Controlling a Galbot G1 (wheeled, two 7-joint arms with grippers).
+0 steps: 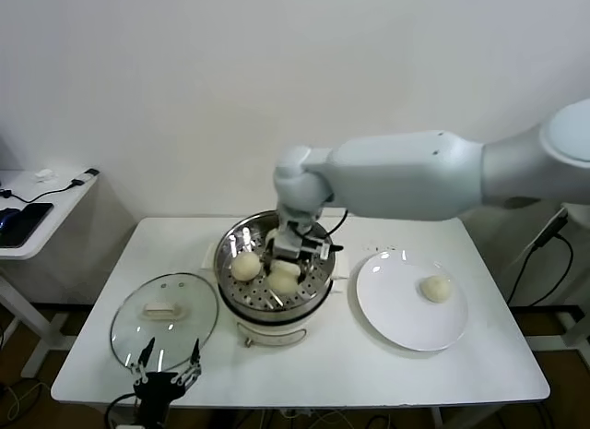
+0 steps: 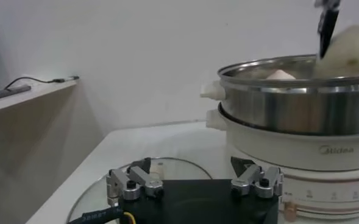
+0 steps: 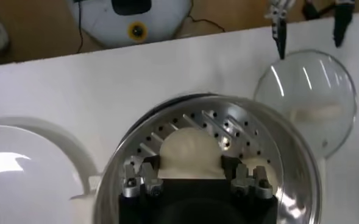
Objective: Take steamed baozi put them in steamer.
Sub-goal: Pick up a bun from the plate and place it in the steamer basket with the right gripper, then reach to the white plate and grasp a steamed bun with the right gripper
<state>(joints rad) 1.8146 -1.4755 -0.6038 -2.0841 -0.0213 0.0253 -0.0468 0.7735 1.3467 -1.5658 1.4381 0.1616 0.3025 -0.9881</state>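
1. Right gripper (image 1: 293,249), reaching in over the steamer (image 1: 224,254), pinches a baozi (image 3: 190,153) between its two fingers; the bun sits in the jaws w/ the perforated tray (image 3: 234,131) beneath, still clear of it.
2. Inside the pot: one bun (image 1: 245,266) just to the gripper's left on the tray; another (image 1: 284,281) behind the gripper, toward the back of the tray. The held bun itself is partly hidden in the head view.
3. Still outside: one bun (image 1: 435,288) on the white plate (image 1: 392,318), well off to the gripper's right, apart from the steamer.
4. Left gripper (image 1: 167,372) idles w/ fingers spread wide, nothing in them, at the table's near edge, just over the rim of the glass lid (image 1: 129,332); well apart from the pot.
5. Judgement: placing step near done, 3 of 4 buns at the pot.
6. Risks: soft dough may stick to a finger pad on release and lift back out w/ the arm; letting go while the bun is still above the tray could roll it onto its neighbour, which lies close; fingers spreading in a tight space could dent the adjacent bun or knock the steel wall.
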